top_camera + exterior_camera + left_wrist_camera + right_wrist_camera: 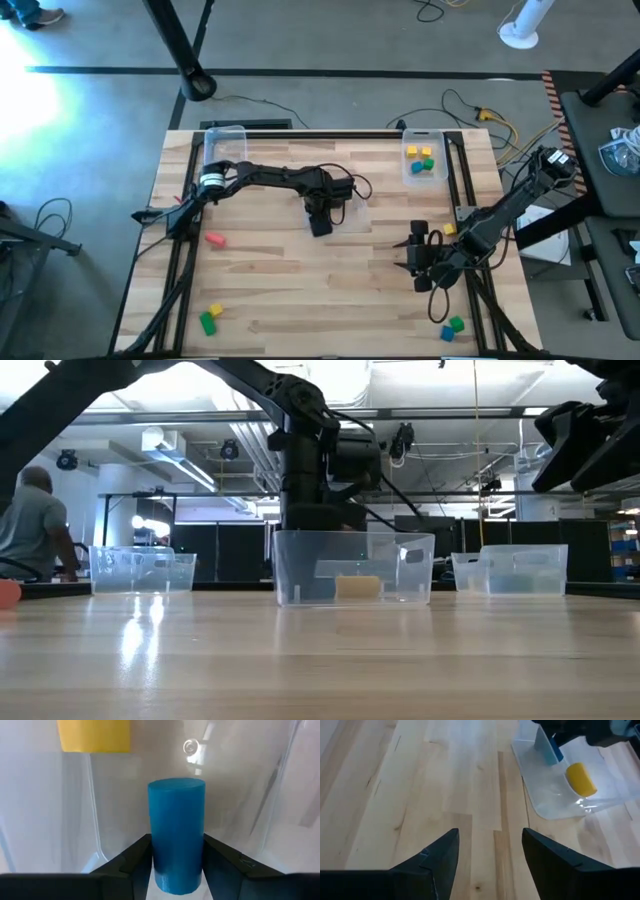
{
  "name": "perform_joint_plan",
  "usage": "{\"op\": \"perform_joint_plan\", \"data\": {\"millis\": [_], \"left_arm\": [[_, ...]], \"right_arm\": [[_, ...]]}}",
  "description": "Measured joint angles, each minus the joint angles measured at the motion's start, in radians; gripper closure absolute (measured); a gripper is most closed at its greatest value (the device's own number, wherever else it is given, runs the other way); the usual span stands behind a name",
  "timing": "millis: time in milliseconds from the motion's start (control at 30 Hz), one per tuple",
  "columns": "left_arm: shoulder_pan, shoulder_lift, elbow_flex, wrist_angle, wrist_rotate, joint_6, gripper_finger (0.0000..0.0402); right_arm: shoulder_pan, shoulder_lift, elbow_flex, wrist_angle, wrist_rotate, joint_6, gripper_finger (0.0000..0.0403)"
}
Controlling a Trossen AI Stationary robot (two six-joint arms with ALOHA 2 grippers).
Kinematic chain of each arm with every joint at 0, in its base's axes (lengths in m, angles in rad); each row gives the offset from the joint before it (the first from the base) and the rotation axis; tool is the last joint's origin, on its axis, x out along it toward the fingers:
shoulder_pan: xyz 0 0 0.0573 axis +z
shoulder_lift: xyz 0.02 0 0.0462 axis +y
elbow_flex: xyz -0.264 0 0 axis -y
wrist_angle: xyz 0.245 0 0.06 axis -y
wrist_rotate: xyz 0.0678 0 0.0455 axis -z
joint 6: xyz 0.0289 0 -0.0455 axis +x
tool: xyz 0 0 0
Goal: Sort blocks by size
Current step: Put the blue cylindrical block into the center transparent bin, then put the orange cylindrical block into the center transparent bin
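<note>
blue cylinder block (176, 840) clamped on its side between my left gripper (176, 865) fingers, held down inside the clear middle bin (420, 575) next to a yellow block (94, 735), likely for dropping. my right gripper (490, 855) waits spread wide, empty, over bare table (420, 780).

The left arm reaches to table centre, its left gripper (177, 870) pointing down, fingers clamped on a load. At four o'clock, the right gripper (490, 855) hangs spread apart.
</note>
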Motion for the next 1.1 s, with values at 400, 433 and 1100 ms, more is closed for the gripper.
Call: {"op": "perform_joint_plan", "data": {"millis": [400,433,1100], "left_arm": [[-0.023,-0.031,-0.005,-0.079,-0.072,0.178,0.0249],[-0.024,-0.038,-0.005,-0.079,-0.074,0.175,0.0249],[-0.179,-0.617,-0.267,-0.244,-0.055,-0.420,0.0158]], "right_arm": [[0.000,0.000,0.000,0.000,0.041,-0.033,0.0169],[0.000,0.000,0.000,-0.001,0.054,-0.040,0.0166],[-0.001,0.000,0.000,0.001,0.103,-0.058,0.0101]]}}
